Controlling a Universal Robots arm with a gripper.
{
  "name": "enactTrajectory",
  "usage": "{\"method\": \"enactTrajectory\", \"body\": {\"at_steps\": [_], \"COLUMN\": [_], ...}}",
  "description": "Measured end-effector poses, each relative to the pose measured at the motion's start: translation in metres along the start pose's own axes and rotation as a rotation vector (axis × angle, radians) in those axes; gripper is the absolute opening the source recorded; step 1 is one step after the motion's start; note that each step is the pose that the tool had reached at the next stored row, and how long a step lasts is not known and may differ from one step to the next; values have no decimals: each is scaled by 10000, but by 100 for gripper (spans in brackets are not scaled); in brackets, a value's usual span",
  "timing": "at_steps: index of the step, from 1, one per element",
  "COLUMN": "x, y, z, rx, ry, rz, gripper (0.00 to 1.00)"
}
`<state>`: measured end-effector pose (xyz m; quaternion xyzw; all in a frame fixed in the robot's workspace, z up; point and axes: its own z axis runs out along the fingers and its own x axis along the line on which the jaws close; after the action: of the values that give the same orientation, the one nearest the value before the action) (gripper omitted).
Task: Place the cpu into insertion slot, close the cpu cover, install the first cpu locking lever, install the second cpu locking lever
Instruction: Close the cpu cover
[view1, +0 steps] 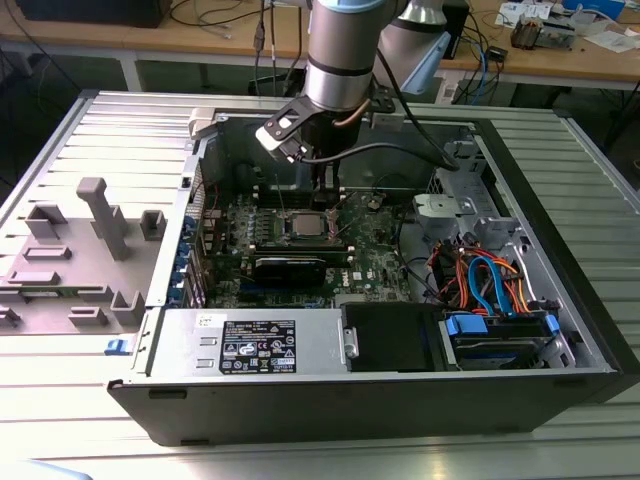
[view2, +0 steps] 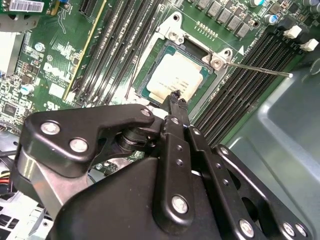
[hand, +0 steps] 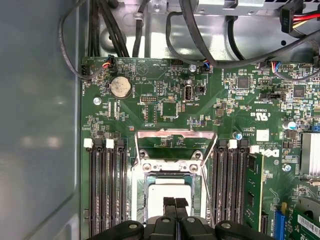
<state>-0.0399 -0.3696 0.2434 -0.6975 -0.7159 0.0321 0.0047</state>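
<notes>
The cpu (view2: 172, 80) lies flat in the insertion slot (view2: 150, 60) on the green motherboard, its silvery-tan top showing; I also see the cpu (hand: 159, 192) in the first wrist view and the cpu (view1: 303, 224) in the exterior view. The cpu cover (hand: 175, 134) stands open at its hinge, and the board shows through its window. A thin locking lever (view2: 260, 70) sticks out free to one side, and a wire lever (hand: 133, 165) runs along the socket. My gripper (hand: 175, 202) hangs just over the cpu's near edge, shut, nothing between its fingers; the gripper (view2: 175, 96) shows the same.
Long black memory slots (hand: 106, 190) flank the socket on both sides. Case walls (view1: 545, 250) enclose the board, with cables and drive bays (view1: 495, 290) at the exterior view's right. A grey fixture (view1: 95, 215) stands on the table at the exterior view's left.
</notes>
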Motion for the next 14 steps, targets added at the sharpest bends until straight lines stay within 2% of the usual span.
{"method": "enactTrajectory", "body": {"at_steps": [10, 14], "x": [-3, -4], "y": [-1, -1], "z": [-11, -18], "rx": [1, -2], "ry": [52, 94], "rz": [-3, -5], "gripper": [11, 11]}}
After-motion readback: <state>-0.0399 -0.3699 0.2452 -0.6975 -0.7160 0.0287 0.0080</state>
